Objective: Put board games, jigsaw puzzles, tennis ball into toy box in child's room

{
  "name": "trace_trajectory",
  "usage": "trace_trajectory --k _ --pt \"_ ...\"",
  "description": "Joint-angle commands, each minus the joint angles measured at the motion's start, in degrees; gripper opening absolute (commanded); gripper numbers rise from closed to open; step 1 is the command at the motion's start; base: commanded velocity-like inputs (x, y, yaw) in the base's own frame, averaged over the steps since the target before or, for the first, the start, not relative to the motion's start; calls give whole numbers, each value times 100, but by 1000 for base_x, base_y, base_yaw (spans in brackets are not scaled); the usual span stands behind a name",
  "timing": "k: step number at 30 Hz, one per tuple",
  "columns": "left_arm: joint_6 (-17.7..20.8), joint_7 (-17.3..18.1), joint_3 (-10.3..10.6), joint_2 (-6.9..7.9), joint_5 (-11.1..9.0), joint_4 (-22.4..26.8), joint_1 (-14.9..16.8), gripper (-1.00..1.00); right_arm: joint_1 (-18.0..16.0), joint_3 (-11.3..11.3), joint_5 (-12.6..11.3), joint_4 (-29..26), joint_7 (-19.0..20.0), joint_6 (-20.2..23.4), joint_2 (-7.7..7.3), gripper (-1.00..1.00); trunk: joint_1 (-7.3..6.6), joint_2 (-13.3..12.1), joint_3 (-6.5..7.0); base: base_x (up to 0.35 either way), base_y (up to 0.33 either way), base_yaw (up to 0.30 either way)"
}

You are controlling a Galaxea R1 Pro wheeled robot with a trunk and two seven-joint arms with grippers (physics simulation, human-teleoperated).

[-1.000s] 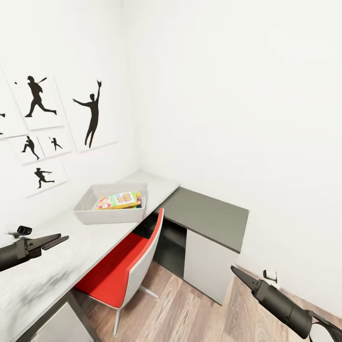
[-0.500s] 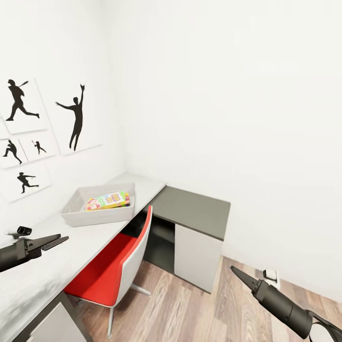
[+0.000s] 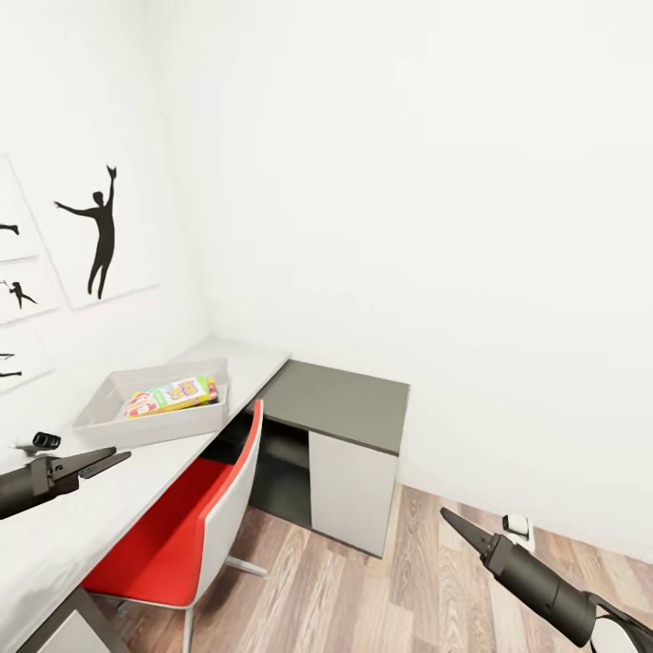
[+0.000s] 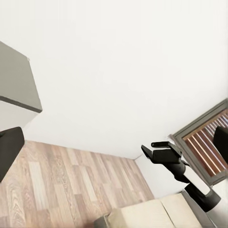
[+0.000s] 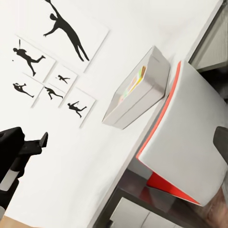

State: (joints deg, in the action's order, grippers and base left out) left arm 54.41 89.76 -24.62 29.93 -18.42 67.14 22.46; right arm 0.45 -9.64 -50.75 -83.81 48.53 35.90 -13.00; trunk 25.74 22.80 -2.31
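My left hand is hovering over the long pale counter, open, holding nothing; my right hand is hanging likewise above the wood-plank floor.

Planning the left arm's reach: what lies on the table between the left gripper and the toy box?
In the head view, bare table separates the left gripper from the toy box.

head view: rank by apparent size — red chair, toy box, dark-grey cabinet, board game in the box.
1. red chair, though it sits nearest the camera
2. dark-grey cabinet, close to the chair in apparent size
3. toy box
4. board game, smallest
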Motion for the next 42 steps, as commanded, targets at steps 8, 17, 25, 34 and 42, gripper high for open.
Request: trace_trajectory --k 8,17,25,34,42 --pt "56 24 1 -4 2 0 4 100 -1 -3 -37 -4 -20 39 -1 100 4 12 39 -8 0 -227" --pt "52 24 4 -5 5 0 4 100 -1 -3 -38 12 -30 39 -1 100 4 12 96 -104 0 -227" --pt "44 24 6 -5 7 0 4 100 -1 -3 -38 153 -36 35 -1 100 4 12 147 -27 0 -227" --pt "35 24 6 -3 11 0 4 100 -1 4 -28 192 -37 31 5 100 4 12 204 -23 0 -227" --pt "35 24 7 -5 8 0 4 100 -1 6 -23 197 -37 31 4 100 4 12 254 -136 0 -227"
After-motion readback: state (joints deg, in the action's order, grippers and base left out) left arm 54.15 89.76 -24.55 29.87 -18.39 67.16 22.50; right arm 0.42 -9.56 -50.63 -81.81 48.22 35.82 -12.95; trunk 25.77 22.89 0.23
